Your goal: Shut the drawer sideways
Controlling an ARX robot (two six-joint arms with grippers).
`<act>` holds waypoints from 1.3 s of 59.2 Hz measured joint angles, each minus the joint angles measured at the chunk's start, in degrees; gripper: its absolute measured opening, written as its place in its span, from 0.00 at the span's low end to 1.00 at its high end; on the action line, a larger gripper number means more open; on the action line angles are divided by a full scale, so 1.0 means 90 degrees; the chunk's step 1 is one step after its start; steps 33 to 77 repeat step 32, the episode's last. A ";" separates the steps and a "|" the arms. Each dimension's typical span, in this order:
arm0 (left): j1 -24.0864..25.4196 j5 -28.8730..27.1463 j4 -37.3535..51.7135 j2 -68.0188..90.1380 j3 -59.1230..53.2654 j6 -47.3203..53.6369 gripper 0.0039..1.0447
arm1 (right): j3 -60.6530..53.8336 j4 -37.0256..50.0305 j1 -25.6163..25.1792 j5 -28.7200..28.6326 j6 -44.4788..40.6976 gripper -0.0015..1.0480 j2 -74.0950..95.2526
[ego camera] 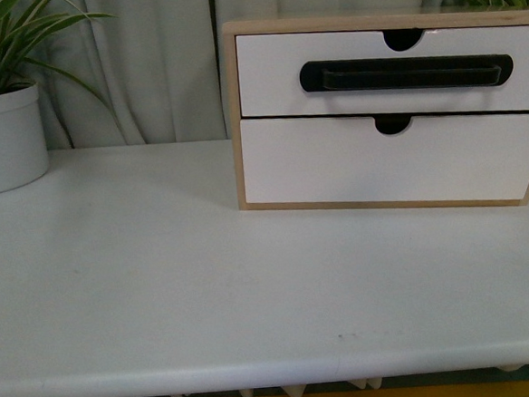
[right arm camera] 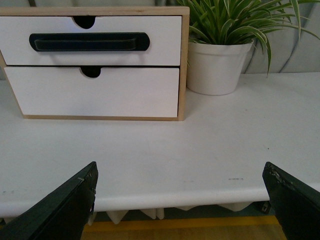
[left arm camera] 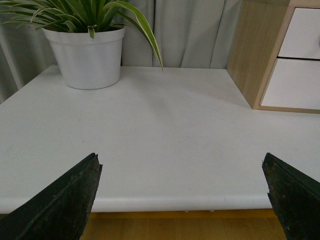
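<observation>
The drawer (ego camera: 274, 80) is the upper white front with a long black bar handle (ego camera: 405, 72) and a half-round notch, set in a light-wood cabinet (ego camera: 235, 119) at the table's back right. Its front looks about level with the cabinet frame. The right wrist view shows the drawer (right arm camera: 165, 35) and handle (right arm camera: 89, 42) straight ahead, far off. My right gripper (right arm camera: 180, 167) hangs open over the table's front edge, holding nothing. My left gripper (left arm camera: 180, 160) is open too, also at the front edge, with the cabinet side (left arm camera: 250, 50) far ahead. Neither arm shows in the front view.
A plain white drawer front (ego camera: 380, 163) with only a notch sits below. One potted plant (ego camera: 1, 135) stands at the back left, another (right arm camera: 217, 67) close beside the cabinet's right side. The white table (ego camera: 207, 284) spreads in front; curtains hang behind.
</observation>
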 joint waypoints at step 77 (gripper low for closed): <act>0.0000 0.0002 0.0000 0.0000 0.0000 0.0000 0.94 | 0.0000 0.0000 0.0000 -0.0002 -0.0002 0.91 0.0000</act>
